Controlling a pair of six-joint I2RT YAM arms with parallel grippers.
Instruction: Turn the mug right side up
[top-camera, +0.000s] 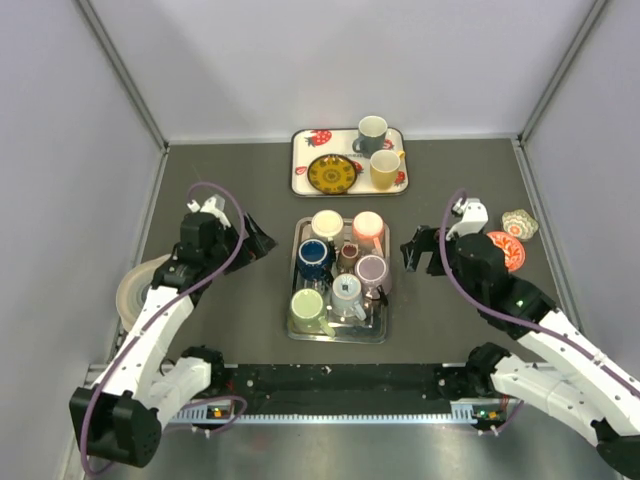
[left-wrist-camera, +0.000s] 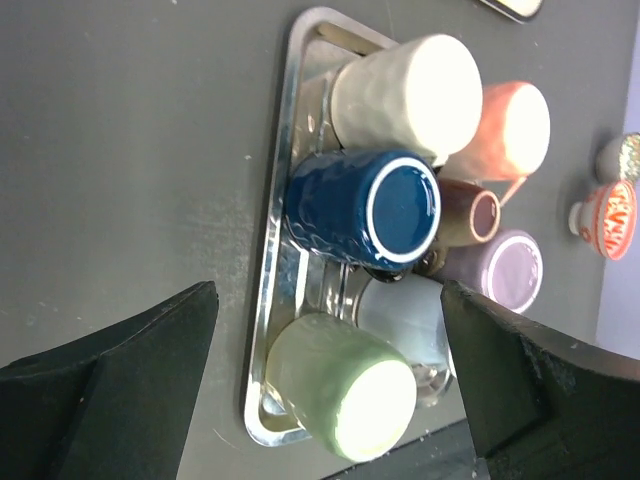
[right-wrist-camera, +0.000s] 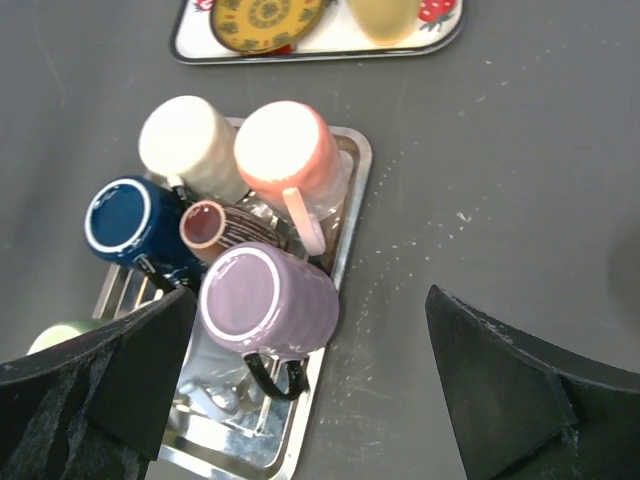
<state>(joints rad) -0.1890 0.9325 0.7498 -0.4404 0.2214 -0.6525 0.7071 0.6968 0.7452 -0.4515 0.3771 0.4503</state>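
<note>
Left end effector (top-camera: 258, 240) and right end effector (top-camera: 412, 250) are being held spread and empty. Between them, mid-tabletop (top-camera: 220, 180), inverted mugs are standing in a metal tray (top-camera: 338, 338), axes upright, bases up. The navy mug (top-camera: 314, 256) is lying nearer the left arm, the lilac mug (top-camera: 371, 270) nearer the right. Which mug is meant cannot be told.

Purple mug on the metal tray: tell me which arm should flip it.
Right, likely. The purple mug sits upside down at the right edge of the tray, beside the open right gripper; the left gripper would reach past the navy mug.
</note>
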